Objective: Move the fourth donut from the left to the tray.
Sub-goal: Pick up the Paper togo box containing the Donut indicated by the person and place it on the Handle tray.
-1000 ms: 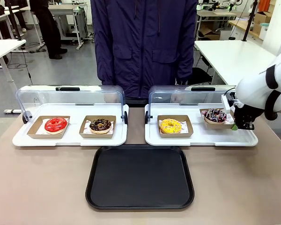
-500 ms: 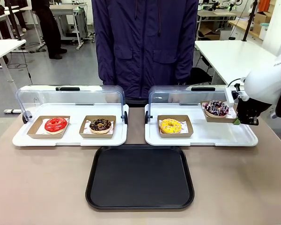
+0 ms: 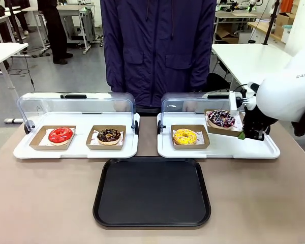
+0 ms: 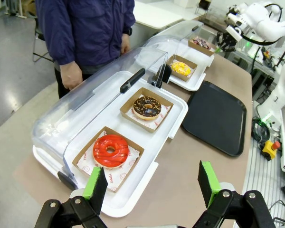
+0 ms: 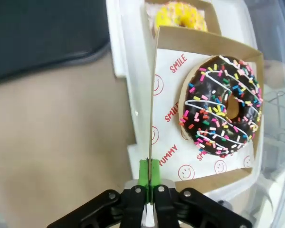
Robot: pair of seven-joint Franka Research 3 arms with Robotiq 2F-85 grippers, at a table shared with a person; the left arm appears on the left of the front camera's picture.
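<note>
we see the right claw clamped on the edge of the brown cardboard holder that carries the fourth donut from the left, holding it lifted and tilted above the right white display tray, just beside the yellow donut. the tray lies on the table nearer us, apart from the held donut. the left claw hangs with its green pads wide apart near the red donut.

A grey floor runs behind the table, with white workbenches and what looks like cardboard boxes.
</note>
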